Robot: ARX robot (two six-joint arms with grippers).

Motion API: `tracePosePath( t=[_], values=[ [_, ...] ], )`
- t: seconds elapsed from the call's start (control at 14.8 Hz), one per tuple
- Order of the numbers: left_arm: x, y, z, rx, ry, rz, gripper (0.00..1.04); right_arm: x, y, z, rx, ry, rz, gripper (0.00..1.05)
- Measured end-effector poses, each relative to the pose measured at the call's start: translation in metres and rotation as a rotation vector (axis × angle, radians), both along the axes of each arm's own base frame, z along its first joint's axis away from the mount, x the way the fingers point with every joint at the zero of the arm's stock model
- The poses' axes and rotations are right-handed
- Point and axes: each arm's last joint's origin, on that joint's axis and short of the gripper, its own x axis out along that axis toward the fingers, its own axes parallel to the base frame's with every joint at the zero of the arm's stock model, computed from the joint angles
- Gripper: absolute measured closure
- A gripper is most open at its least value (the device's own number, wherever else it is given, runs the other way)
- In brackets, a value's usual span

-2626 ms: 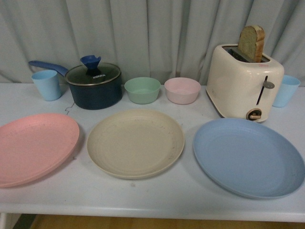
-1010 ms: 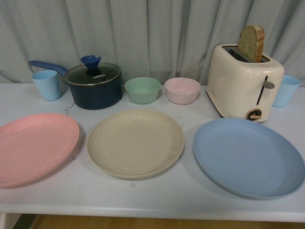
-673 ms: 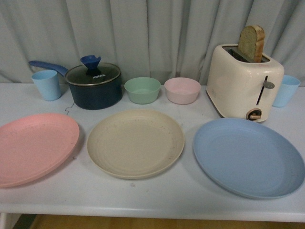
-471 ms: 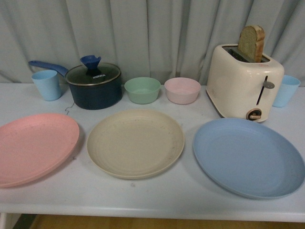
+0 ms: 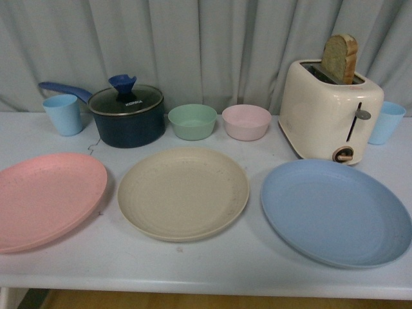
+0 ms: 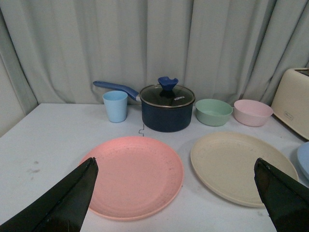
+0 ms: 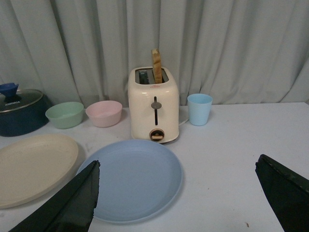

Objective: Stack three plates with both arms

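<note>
Left wrist: pink plate [image 6: 133,176] ahead, between jaws.

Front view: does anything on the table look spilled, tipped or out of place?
Nothing stands out. The pink plate, beige plate and blue plate lie flat side by side, unstacked; the pot has its lid on.

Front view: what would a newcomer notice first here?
Three big plates lie side by side, unstacked, in front: pink plate at left, beige plate in the middle, blue plate at right. Behind the blue one stands a cream toaster with a bread slice sticking up.
</note>
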Motion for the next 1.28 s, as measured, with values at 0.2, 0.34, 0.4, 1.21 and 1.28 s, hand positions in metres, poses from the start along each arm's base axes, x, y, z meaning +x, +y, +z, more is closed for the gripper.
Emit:
tracePosePath(
  t=[0.2, 0.34, 0.4, 1.21, 1.28],
  values=[
    [0.000, 0.000, 0.000, 0.000, 0.000, 0.000, 0.07, 0.000, 0.000, 0.000, 0.000, 0.000, 0.000, 0.06],
    [0.000, 0.000, 0.000, 0.000, 0.000, 0.000, 0.07, 0.000, 0.000, 0.000, 0.000, 0.000, 0.000, 0.06],
    [0.000, 0.000, 0.000, -0.002, 0.006, 0.003, 0.07, 0.000, 0.000, 0.000, 0.000, 0.000, 0.000, 0.06],
    [0.203, 0.124, -0.033, -0.136, 0.543, 0.246, 0.07, 0.000, 0.000, 0.000, -0.002, 0.000, 0.000, 0.06],
    [0.209, 0.129, -0.057, -0.142, 0.614, 0.252, 0.07, 0.000, 0.000, 0.000, -0.002, 0.000, 0.000, 0.06]
  ],
)
